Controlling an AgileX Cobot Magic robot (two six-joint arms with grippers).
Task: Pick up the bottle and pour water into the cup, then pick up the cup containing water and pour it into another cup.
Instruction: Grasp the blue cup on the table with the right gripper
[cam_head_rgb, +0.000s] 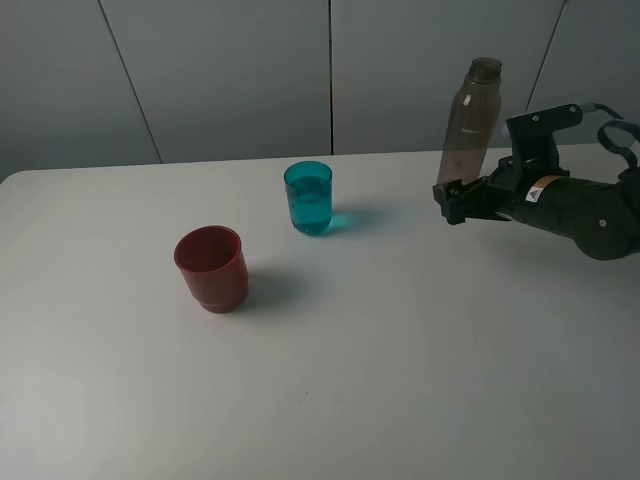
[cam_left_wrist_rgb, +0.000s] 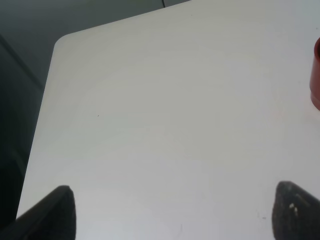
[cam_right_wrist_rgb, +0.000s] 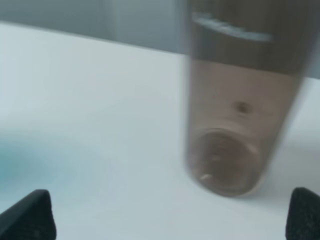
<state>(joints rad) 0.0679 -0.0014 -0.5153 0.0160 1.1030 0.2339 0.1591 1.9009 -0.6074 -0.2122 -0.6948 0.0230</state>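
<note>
1. Standing upright at the far right of the white table (cam_head_rgb: 400, 380), the bottle (cam_head_rgb: 472, 115) rested on its own base, gripped by nothing.
2. Just in front of it hovered the right gripper (cam_head_rgb: 452, 203), its fingers (cam_right_wrist_rgb: 30, 215) spread wide and empty. The blurred wrist view put the bottle a little ahead of the tips, not between them.
3. The teal cup (cam_head_rgb: 308, 198) sat upright near the middle of the table, well apart from the bottle, with water visible inside.
4. The red cup (cam_head_rgb: 211, 268) stood nearer the camera and to the left of the teal one, close to it but not touching. Whether it held anything could not be told.
5. The left gripper (cam_left_wrist_rgb: 175, 215) hung over bare table, fingers parted and holding nothing, with only the red cup's edge in its wrist view.
6. By the look of things, the first pour was done and the bottle set down, so the step in hand was the changeover to the teal cup.
7. The next move called for a gripper to close squarely on the teal cup's smooth sides. It would then have to lift the cup level, carry it beside the red cup and tilt it over that rim.
</note>
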